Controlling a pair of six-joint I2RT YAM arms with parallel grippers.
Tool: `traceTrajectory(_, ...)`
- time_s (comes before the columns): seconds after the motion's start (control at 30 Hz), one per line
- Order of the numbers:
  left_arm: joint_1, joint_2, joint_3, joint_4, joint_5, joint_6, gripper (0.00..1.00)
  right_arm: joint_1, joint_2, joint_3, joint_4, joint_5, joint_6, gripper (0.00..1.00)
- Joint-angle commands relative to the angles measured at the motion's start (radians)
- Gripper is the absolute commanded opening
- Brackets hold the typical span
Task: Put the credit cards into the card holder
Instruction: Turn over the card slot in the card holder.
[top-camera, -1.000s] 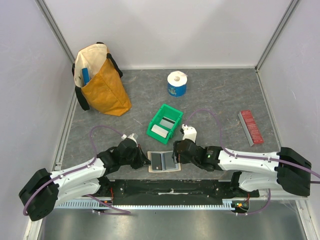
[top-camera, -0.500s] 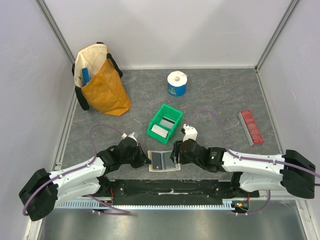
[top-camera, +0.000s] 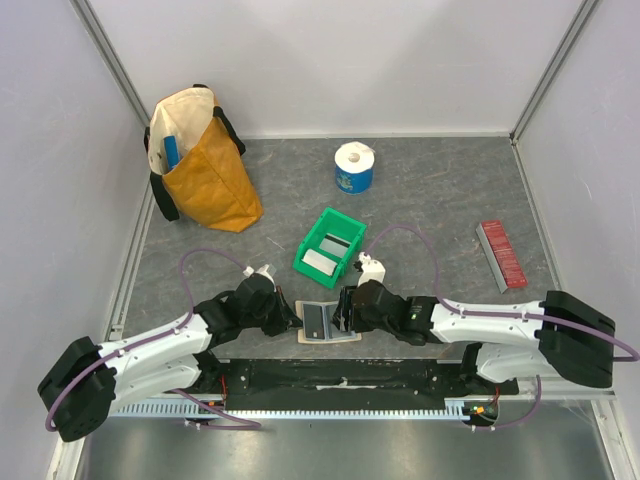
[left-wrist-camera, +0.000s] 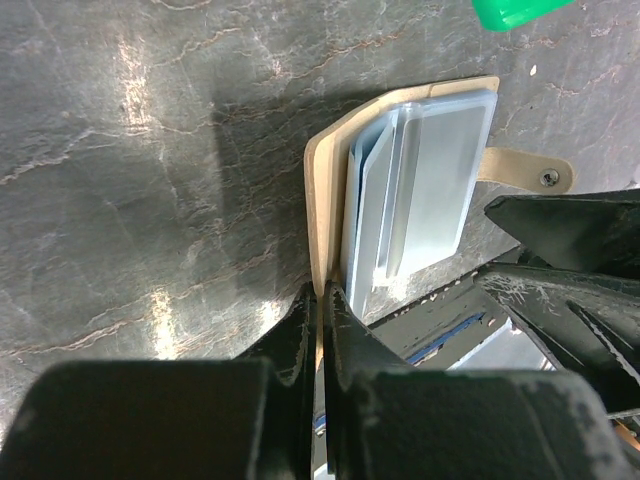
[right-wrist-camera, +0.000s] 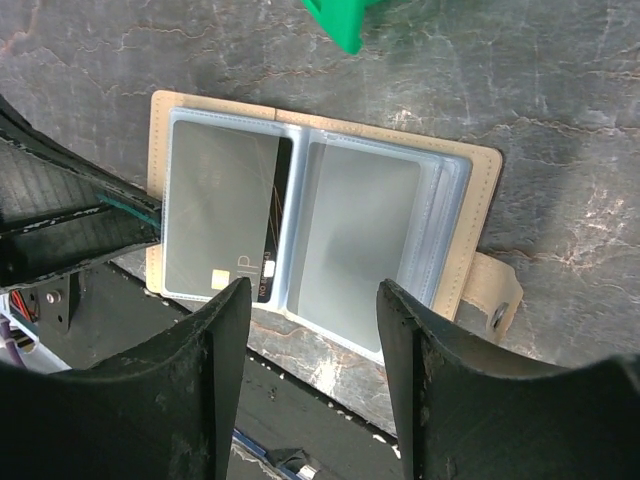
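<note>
The tan card holder (top-camera: 328, 323) lies open near the table's front edge, clear pockets up. My left gripper (top-camera: 292, 318) is shut on its left tan cover edge (left-wrist-camera: 322, 215), fingertips (left-wrist-camera: 300, 305) pinching the leather. In the right wrist view the holder (right-wrist-camera: 470, 220) shows a grey card (right-wrist-camera: 215, 210) in the left pocket with a black stripe along its right side; the closing tab (right-wrist-camera: 497, 297) sticks out to the right. My right gripper (right-wrist-camera: 312, 300) is open and empty just above the holder's near edge. Two pale cards (top-camera: 320, 262) lie in the green bin (top-camera: 343, 222).
A yellow and cream bag (top-camera: 200, 165) stands at the back left. A white and blue roll (top-camera: 353, 167) stands at the back centre. A red ridged strip (top-camera: 502, 255) lies at the right. The table's front edge and black rail (top-camera: 330, 375) are just in front of the holder.
My right gripper has moved left and now hangs over the open card holder. The left gripper has kept its hold on the holder's edge.
</note>
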Motion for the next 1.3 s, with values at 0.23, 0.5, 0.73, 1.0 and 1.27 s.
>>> traceTrajectory(0.23,0.001,0.024,0.033,0.020,-0.005,0.028,0.02,0.005,0.062,0.010,-0.010,0.019,0.025,0.60)
traceTrajectory(0.5,0.001,0.036,0.030,0.031,0.002,0.028,0.02,0.010,0.103,0.034,-0.042,0.033,0.017,0.61)
traceTrajectory(0.73,0.000,0.048,0.025,0.044,0.005,0.028,0.02,0.013,0.182,0.062,-0.008,-0.031,0.005,0.62)
traceTrajectory(1.0,0.000,0.064,0.011,0.067,0.009,0.027,0.02,0.013,0.142,0.031,0.141,-0.093,0.019,0.62)
traceTrajectory(1.27,0.001,0.065,-0.012,0.081,0.008,0.022,0.02,0.013,0.053,0.023,0.177,-0.094,0.000,0.61)
